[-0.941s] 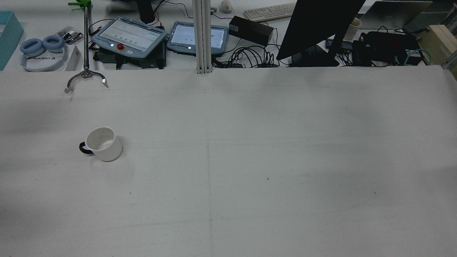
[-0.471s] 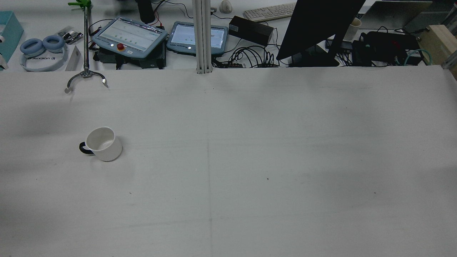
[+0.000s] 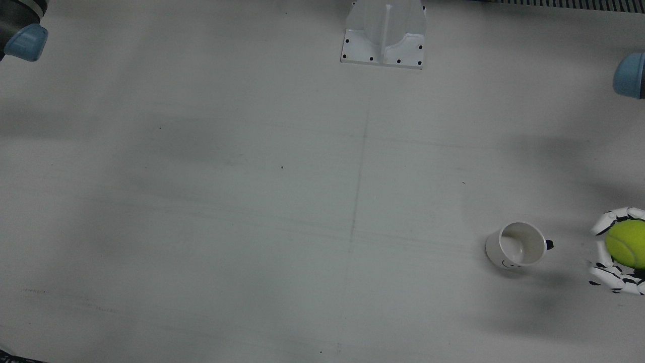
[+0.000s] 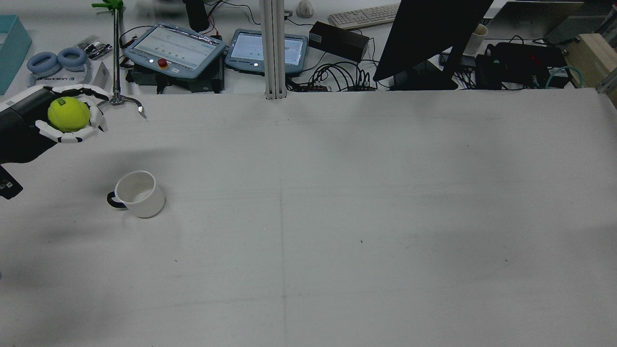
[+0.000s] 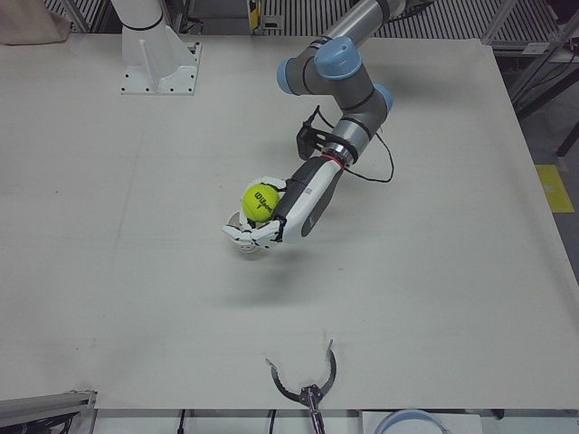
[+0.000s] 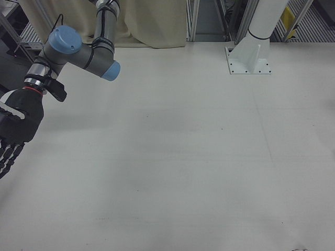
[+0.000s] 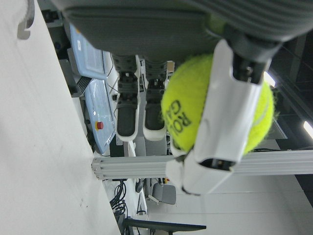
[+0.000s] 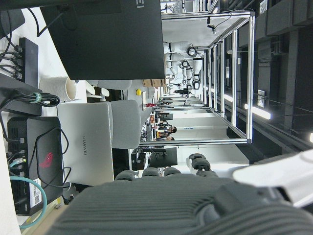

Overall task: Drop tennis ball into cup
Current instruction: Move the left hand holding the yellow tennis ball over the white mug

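Note:
A white cup (image 4: 140, 194) with a dark handle stands upright on the table's left half in the rear view; it also shows in the front view (image 3: 519, 245). My left hand (image 4: 43, 127) is shut on a yellow-green tennis ball (image 4: 69, 114), palm up, above the table, to the left of and beyond the cup. The front view shows the hand (image 3: 602, 254) and ball (image 3: 626, 244) at the right edge, beside the cup. In the left-front view the hand (image 5: 271, 231) and ball (image 5: 260, 201) hide most of the cup. My right hand (image 6: 13, 130) hangs empty, fingers extended, at the table's side edge.
A metal pole with a claw tip (image 4: 115, 101) rests at the table's far edge close to my left hand. Headphones (image 4: 58, 70), teach pendants (image 4: 176, 48) and a monitor (image 4: 429, 33) lie beyond that edge. A white pedestal (image 3: 384, 33) stands at the robot's side.
My left hand with the tennis ball has come into the rear view from its left edge; before, no hand showed there. The cup has not moved.

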